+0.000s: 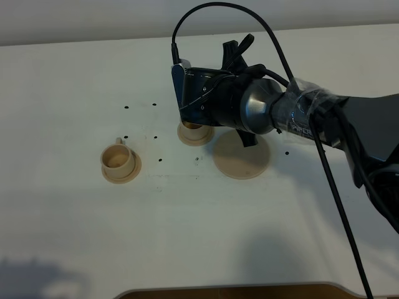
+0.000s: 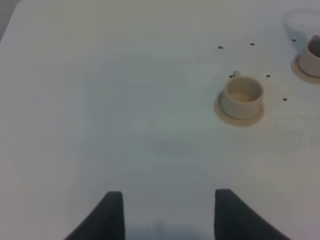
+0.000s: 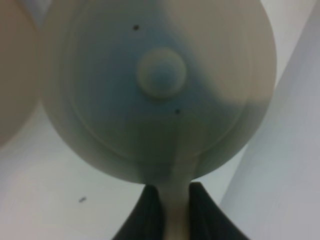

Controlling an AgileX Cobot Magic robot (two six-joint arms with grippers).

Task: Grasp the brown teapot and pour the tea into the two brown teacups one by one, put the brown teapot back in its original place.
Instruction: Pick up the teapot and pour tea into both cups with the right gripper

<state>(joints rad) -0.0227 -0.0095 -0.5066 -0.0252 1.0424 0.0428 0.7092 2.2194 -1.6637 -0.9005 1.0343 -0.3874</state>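
The teapot [image 3: 160,90] in my right jaws is smooth, matt beige clay. One teacup [image 2: 242,96], the other teacup [image 2: 314,54] and the wide saucer [image 1: 240,163] share that dull, unglazed finish. The surface [image 1: 62,81] is matt white. My jaws look like matt black plastic; my right wrist housing [image 1: 259,109] gleams like metal.

**Black arms, grey collar, looping cables**

At the right of the high view, the right arm [image 1: 355,124] is matt black, with a rounded grey metal collar [image 1: 257,109] and a wrap of shiny clear tape [image 1: 308,99] over pale lettering too small to read. A thin black cable [image 1: 268,29] loops across the upper middle. A thicker one [image 1: 342,218] trails to the lower right. A silver-edged black box [image 1: 187,87] caps the arm's end. The left gripper [image 2: 167,200] has two dark, wedge-shaped fingers [image 2: 107,217]. The right gripper [image 3: 176,205] has dark fingers too.
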